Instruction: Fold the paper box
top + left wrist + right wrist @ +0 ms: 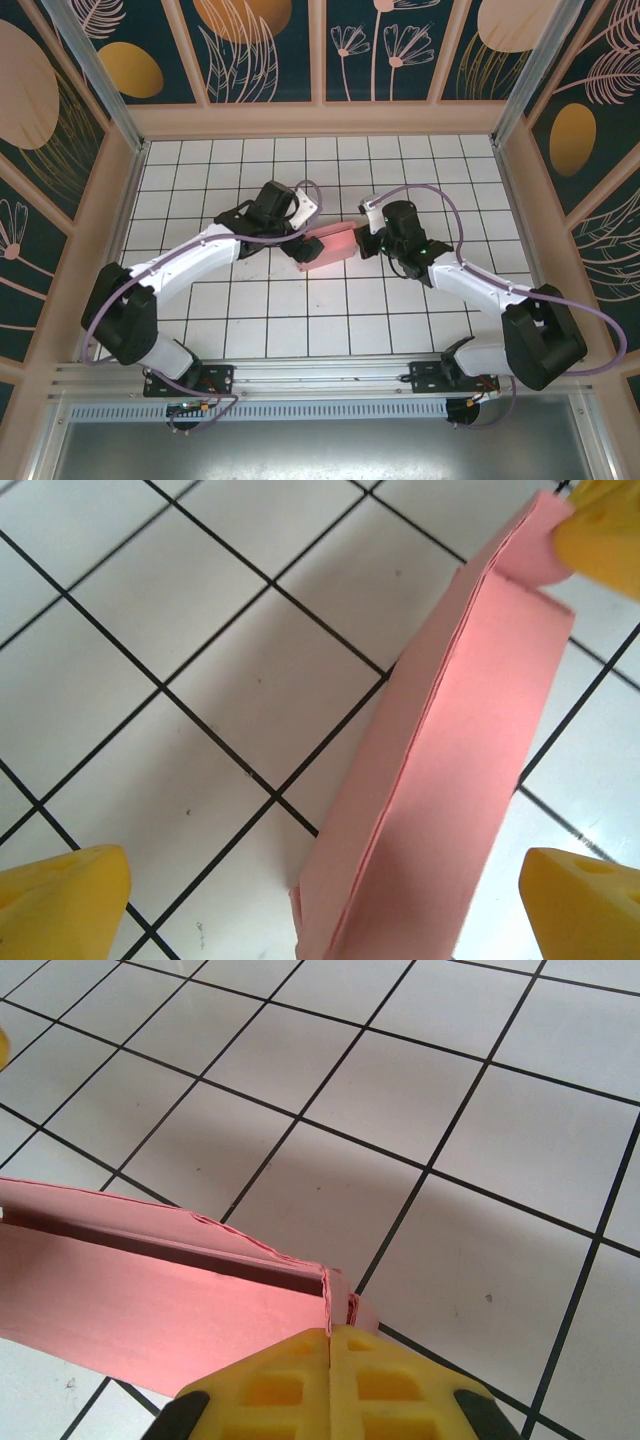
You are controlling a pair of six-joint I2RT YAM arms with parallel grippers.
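Note:
The pink paper box is over the middle of the tiled floor, between my two grippers. In the left wrist view the paper box is held tilted in the air, layers of card showing along one side. My left gripper is open, its yellow fingers wide apart either side of the box's near end without touching it. My right gripper is shut on the end corner of the paper box, pinching the card edges. From above, the left gripper and right gripper meet the box from opposite ends.
The white tiled floor with black grid lines runs out to dark plant-patterned walls on three sides. A metal rail carrying the arm bases crosses the near edge. Purple cables loop over both arms.

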